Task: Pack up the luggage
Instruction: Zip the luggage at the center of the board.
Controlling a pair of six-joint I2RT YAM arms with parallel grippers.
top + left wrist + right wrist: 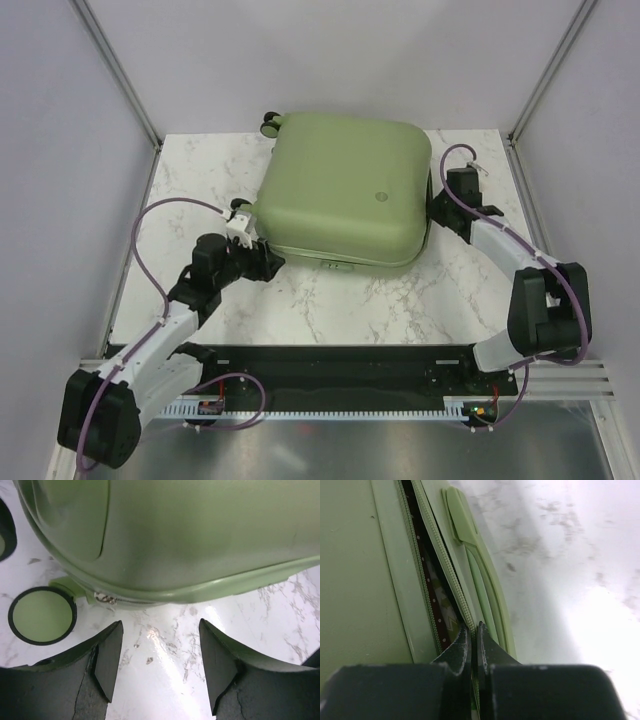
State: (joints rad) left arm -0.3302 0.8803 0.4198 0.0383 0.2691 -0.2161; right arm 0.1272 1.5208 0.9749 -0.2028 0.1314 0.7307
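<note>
The luggage (340, 190) lies flat on the table (400, 300), midway along the far edge, with its far side reaching that edge and its near side well apart from the near edge. The far caster wheel (270, 124) sits at its far-left corner and the near caster wheel (240, 207) at its near-left corner. The left gripper (272, 262) is just before that near-left corner, apart from the shell, with the near caster wheel to its left. The right gripper (473, 630) is at the luggage's right side, tips at the seam (432, 595) between the upper and lower shells
</note>
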